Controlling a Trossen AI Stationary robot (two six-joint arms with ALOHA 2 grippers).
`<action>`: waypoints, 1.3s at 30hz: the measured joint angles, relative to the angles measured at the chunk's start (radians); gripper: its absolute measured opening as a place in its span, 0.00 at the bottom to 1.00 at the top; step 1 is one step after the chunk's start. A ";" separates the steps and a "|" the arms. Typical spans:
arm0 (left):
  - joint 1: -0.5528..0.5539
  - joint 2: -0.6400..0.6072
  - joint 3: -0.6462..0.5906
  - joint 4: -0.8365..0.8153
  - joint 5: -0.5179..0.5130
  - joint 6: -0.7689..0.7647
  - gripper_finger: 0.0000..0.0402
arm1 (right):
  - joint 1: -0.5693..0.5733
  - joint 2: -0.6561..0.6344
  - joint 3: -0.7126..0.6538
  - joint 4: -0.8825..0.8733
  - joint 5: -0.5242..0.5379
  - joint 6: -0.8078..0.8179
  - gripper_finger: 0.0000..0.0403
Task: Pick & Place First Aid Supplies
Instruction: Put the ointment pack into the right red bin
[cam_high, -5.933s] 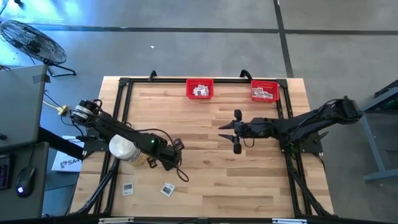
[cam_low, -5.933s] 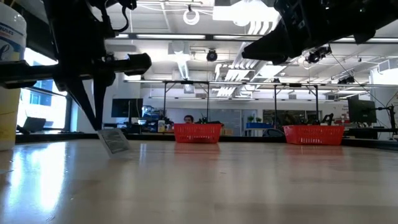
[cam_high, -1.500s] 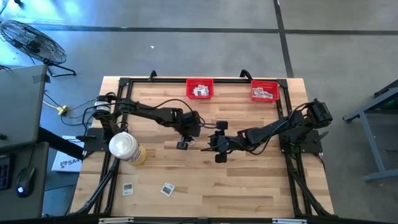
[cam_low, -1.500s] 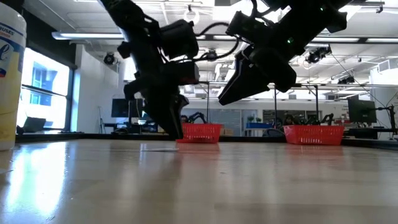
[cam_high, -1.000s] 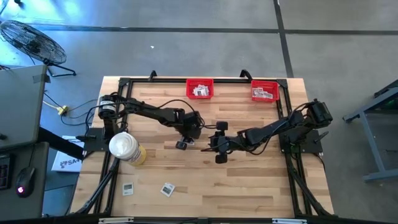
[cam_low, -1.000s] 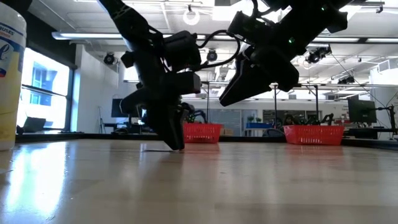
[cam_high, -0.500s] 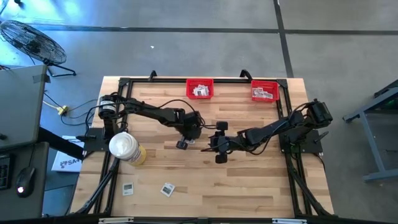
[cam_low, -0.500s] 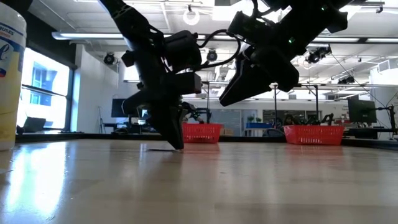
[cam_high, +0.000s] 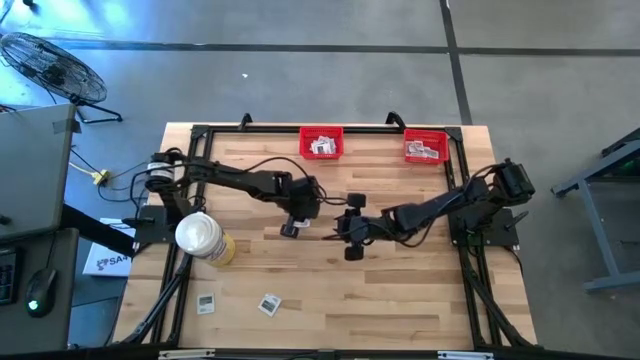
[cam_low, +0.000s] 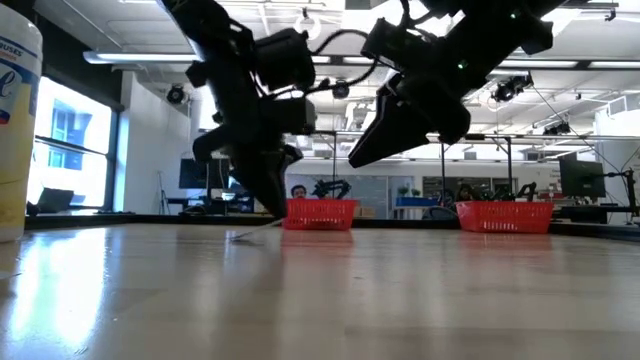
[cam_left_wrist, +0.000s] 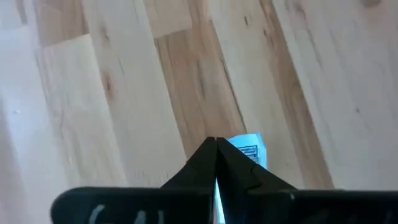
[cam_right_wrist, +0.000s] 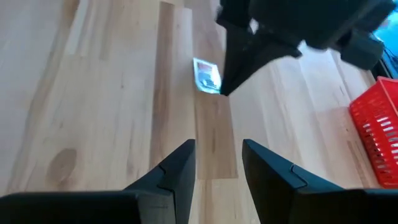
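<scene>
A small white packet (cam_left_wrist: 247, 151) with a dark printed centre is pinched at its edge between the pressed-together fingers of the left gripper (cam_left_wrist: 216, 163), near the middle of the wooden table (cam_high: 400, 300). In the low view the packet (cam_low: 258, 229) hangs tilted from the fingertips, its lower end at or just above the tabletop; which of the two is hard to tell. The right wrist view shows the same packet (cam_right_wrist: 207, 75) beside the left arm's dark fingertip.

The right gripper (cam_right_wrist: 217, 167) hovers just beside it over the table, fingers spread and holding nothing. In the high view the left gripper (cam_high: 292, 226) and right gripper (cam_high: 345, 235) sit close together at the table's centre.

Two more packets (cam_high: 269, 304) lie near the front edge of the table, the other one (cam_high: 206, 302) a little to its left. Two red bins stand at the far edge, one (cam_high: 321, 143) near the middle and one (cam_high: 425, 147) toward the right, each with packets inside. A large white cylinder (cam_high: 198, 236) stands on the left side of the table.
</scene>
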 joint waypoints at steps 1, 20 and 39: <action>0.000 -0.008 0.000 -0.005 0.001 -0.003 0.00 | -0.006 0.000 0.000 0.001 0.000 0.007 0.31; -0.006 -0.081 0.003 -0.067 0.037 -0.086 0.02 | -0.074 0.116 0.000 0.147 -0.060 0.106 0.31; -0.031 -0.036 -0.092 -0.041 -0.055 -0.163 0.11 | -0.185 0.299 0.086 0.241 -0.312 -0.438 0.31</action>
